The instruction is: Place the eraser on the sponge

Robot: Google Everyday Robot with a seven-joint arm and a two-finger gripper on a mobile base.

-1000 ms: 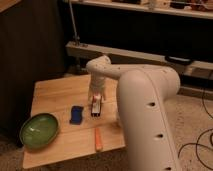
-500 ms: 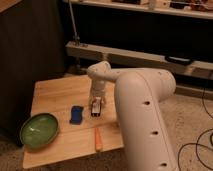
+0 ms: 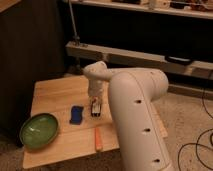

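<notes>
Currently my pincer is down over the middle of the wooden table, its fingers clamped together on the eraser. The eraser sits at tabletop level just beside the blue sponge, on its right in view, and not on it. An orange stick lies nearer the front edge, and a green plate is at the front-left corner.

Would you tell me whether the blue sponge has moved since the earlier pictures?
No: the sponge sits where it was, between the green plate and the eraser, which the gripper is shut on.
</notes>
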